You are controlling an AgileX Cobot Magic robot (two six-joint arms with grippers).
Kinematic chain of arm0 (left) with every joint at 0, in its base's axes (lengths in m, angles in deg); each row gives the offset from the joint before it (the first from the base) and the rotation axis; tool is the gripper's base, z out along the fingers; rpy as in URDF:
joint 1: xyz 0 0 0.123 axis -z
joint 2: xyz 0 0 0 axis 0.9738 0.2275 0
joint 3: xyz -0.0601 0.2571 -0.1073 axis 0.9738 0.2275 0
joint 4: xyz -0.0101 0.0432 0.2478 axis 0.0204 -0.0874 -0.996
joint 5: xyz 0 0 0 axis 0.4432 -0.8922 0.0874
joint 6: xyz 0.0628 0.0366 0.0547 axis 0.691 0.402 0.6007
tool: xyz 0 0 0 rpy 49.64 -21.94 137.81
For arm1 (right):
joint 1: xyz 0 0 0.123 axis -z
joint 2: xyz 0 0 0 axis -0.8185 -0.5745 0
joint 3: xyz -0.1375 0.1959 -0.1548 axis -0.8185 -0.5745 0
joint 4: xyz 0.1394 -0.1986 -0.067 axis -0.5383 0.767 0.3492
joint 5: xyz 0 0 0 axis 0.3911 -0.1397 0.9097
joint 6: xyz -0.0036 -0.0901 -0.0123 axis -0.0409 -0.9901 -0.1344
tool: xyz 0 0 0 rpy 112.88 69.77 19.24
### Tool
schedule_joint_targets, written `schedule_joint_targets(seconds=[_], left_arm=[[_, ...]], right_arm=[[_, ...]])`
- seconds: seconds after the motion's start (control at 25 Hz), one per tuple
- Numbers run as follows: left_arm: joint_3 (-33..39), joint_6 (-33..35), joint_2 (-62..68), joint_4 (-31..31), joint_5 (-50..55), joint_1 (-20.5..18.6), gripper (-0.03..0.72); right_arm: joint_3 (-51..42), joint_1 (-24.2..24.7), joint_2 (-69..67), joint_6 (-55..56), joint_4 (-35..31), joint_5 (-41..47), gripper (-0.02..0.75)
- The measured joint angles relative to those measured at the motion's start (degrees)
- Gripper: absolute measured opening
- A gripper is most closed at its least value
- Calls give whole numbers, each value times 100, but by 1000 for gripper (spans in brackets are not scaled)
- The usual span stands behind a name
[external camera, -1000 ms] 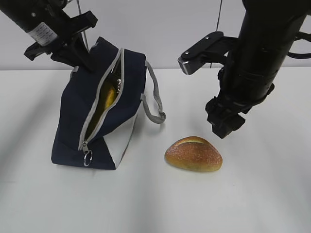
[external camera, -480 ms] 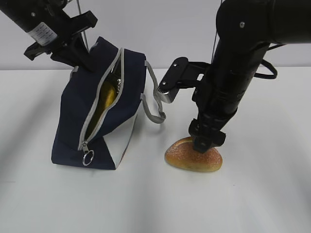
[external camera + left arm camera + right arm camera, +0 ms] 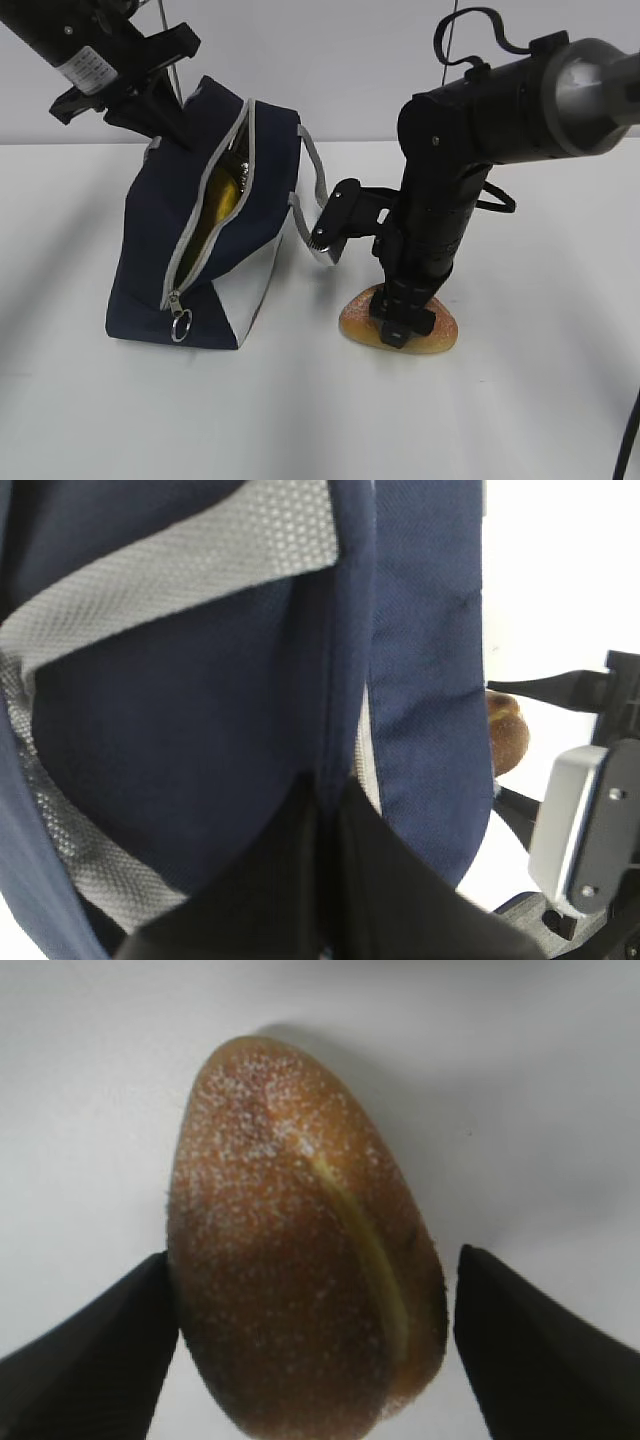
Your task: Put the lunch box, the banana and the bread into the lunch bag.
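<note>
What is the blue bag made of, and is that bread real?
The lunch bag looks like soft woven navy fabric: it sags, and its grey webbing handle shows a weave. The bread has a speckled golden-brown crust with a pale split; real or toy, I cannot tell.

My left wrist camera is filled by the bag (image 3: 200,730): navy fabric, grey webbing (image 3: 180,570) crossing the top. Past its right edge I see a sliver of the bread (image 3: 508,742) and the other arm's grey-and-black hardware (image 3: 590,830).
</note>
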Motion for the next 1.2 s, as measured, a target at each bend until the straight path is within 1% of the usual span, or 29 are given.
schedule_joint_targets(seconds=[0.12,0.32,0.44,0.64,0.8,1.0,1.12,1.2], left_arm=[[0,2,0,-4,0,0,0],[0,7,0,-4,0,0,0],[0,13,0,-4,0,0,0],[0,26,0,-6,0,0,0],[0,33,0,-11,0,0,0],[0,38,0,-11,0,0,0],[0,44,0,-5,0,0,0],[0,44,0,-5,0,0,0]], right_arm=[[0,0,-141,0,0,-38,612],[12,0,-152,0,0,-17,447],[21,0,-152,0,0,68,384],[21,0,-19,-12,24,518,365],[21,73,390,38,47,815,363],[21,126,1049,622,387,971,362],[21,135,1396,1081,418,984,361],[33,135,1513,1436,297,943,360]])
